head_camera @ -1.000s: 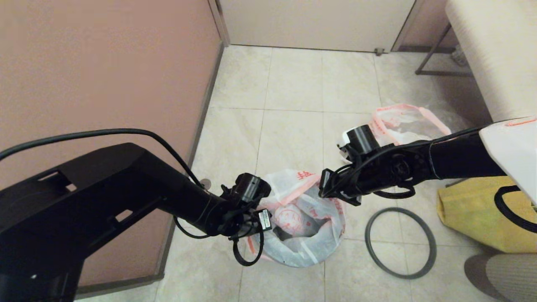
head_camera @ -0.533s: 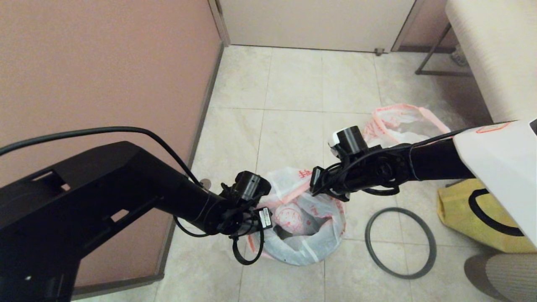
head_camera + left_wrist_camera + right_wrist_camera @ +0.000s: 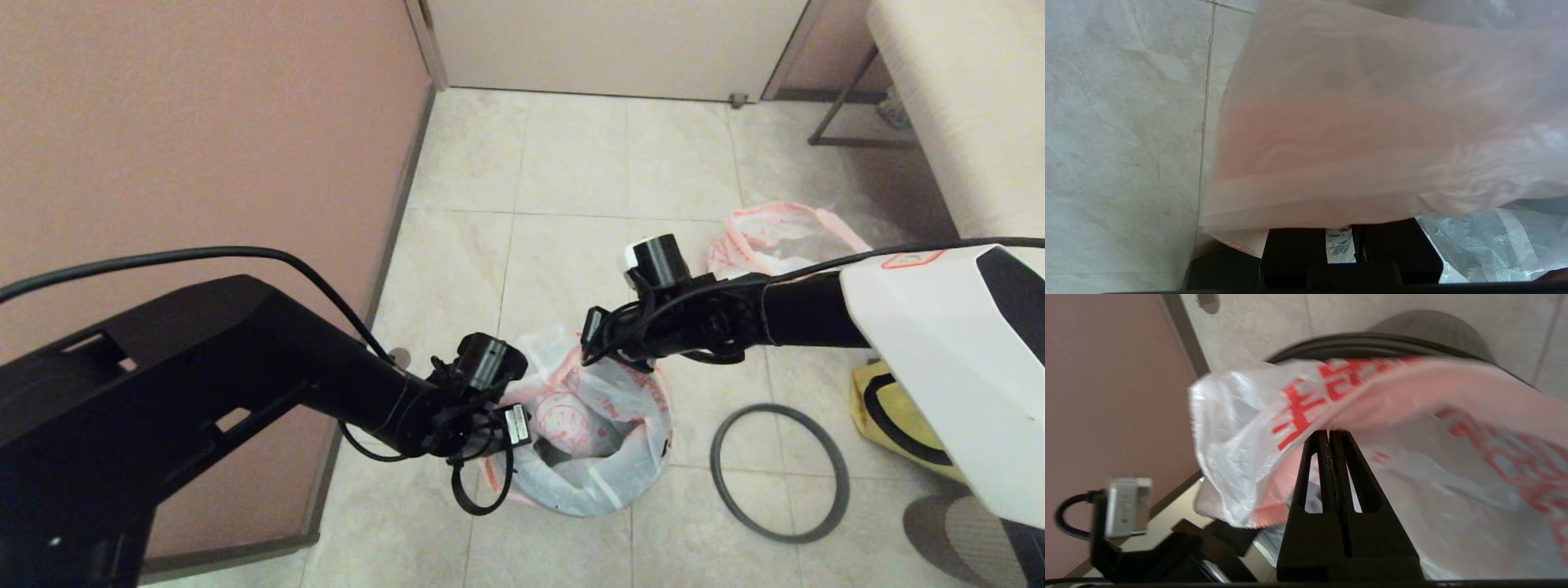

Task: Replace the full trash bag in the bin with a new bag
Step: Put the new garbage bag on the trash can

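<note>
Between both hands, each pinching its rim, hangs the new bag (image 3: pixel 604 408) over the bin (image 3: pixel 1372 339)

beige tile floor (image 3: pixel 571 163) carries everything. grey hoop (image 3: pixel 780 472) lies flat just right of the bin (image 3: pixel 584 457). full trash bag (image 3: pixel 784 241) behind the hoop, yellow bag (image 3: pixel 886 408) to its right.

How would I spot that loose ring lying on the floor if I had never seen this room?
Start at the pink wall on the left and cross the pale tiled floor, past the small bin lined with a white plastic bag with red printing. Just right of it, lying flat, is the thin grey hoop. It alone is an empty circle; its neighbours are bags, including a yellow bag.
</note>
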